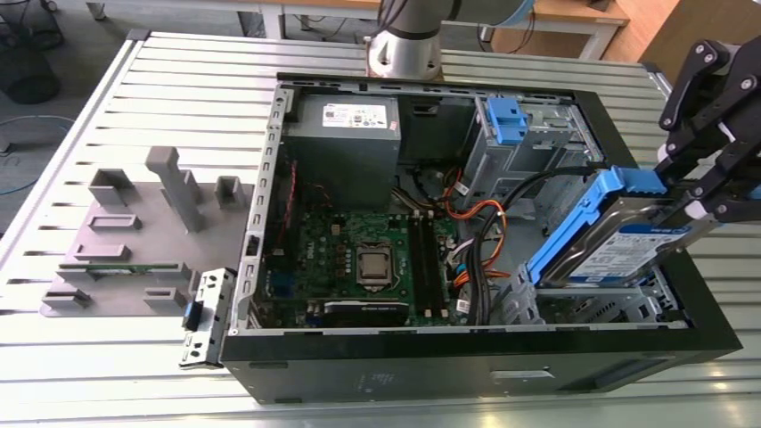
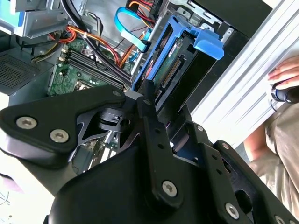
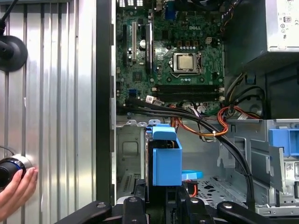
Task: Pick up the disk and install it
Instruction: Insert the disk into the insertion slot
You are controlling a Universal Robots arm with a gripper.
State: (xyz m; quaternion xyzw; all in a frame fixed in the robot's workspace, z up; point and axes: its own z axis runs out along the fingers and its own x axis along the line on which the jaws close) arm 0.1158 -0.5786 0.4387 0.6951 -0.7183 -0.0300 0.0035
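— Disk (image 1: 618,245) first: how many did you count?
— One disk, framed in blue rails, and one claw (image 1: 692,207) closed on its upper end, pinching it. It hung steeply tilted below the claw. Its lower end was at the metal drive cage (image 1: 594,303) in a corner of the one open computer case (image 1: 476,379). Whether it touched the cage I could not tell.
— And from the wrist?
— In the first wrist view the disk (image 3: 166,161) stood edge-on, straight out from the claw (image 3: 161,205).
— The arm?
— Its black linkage reached in from the exterior view's right, above that corner. The arm's base (image 1: 405,45) stood well apart from the claw, beyond the case. One motherboard (image 1: 369,254) and one power supply (image 1: 345,134) lay farther inside. One person's hand (image 3: 16,189) rested on the slatted table (image 1: 119,374), outside the case wall.
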